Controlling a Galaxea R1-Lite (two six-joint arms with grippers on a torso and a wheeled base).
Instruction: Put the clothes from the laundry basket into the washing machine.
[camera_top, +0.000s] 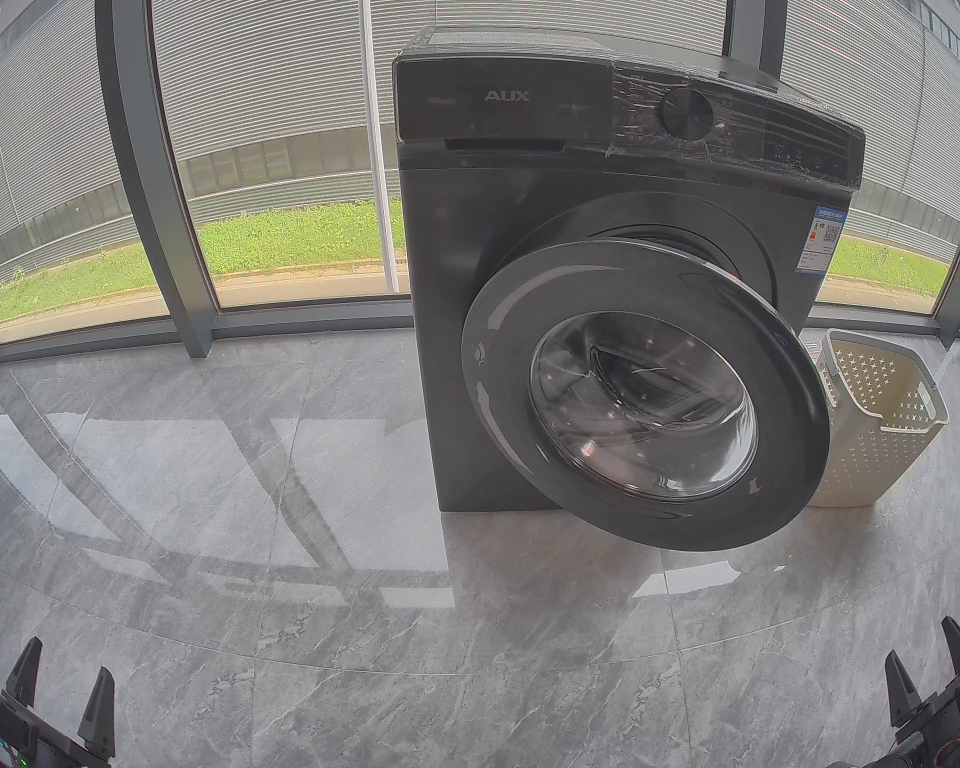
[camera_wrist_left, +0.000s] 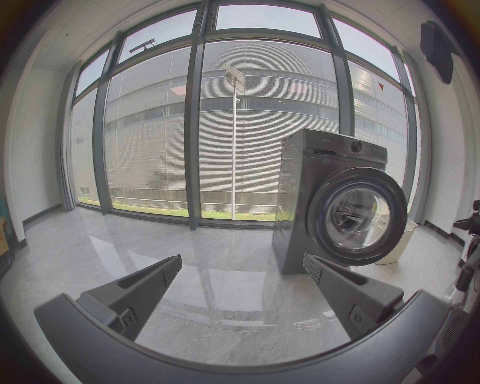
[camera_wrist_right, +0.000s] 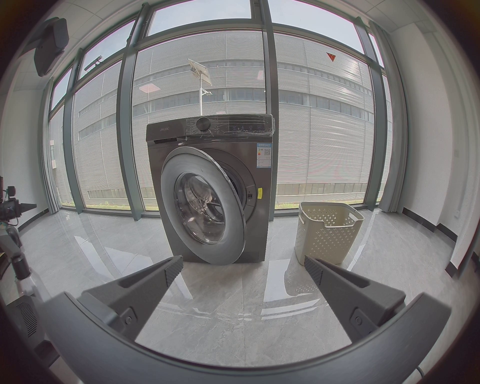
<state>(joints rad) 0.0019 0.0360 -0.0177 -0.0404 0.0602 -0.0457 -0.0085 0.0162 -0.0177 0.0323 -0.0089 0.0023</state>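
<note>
A: What worried you most, taking the biggest thing first?

B: The floor (camera_top: 250, 520). It was polished grey stone tile, glossy enough to mirror the windows (camera_top: 280, 150), and I judged that anything light would skate on it. Next was the washing machine (camera_top: 470, 300), a boxy dark-grey metal cabinet with clear film (camera_top: 640, 105) wrinkled over its control panel.

A: And its door?

B: The door (camera_top: 645, 400) was a broad round ring, smooth and dark, around a domed glass bowl. It stood swung open, hinged on the robot's left, and in the head view it covered much of the drum mouth. An arm carrying cloth could have knocked it, or been forced around its free edge.

A: The basket?

B: The laundry basket (camera_top: 880, 420) stood on the floor just beside the machine, on the robot's right. It was cream plastic, tapered, with perforated walls. I couldn't tell whether clothes lay inside. Being light, it might have tipped or slid under a pull, and fabric might have snagged in the holes.

A: The claws?

B: The left claw (camera_top: 67, 665) and right claw (camera_top: 920, 645) were both spread and held nothing. They sat low, well apart from the basket and the machine. Their fingers were dark wedges with textured tips.
</note>
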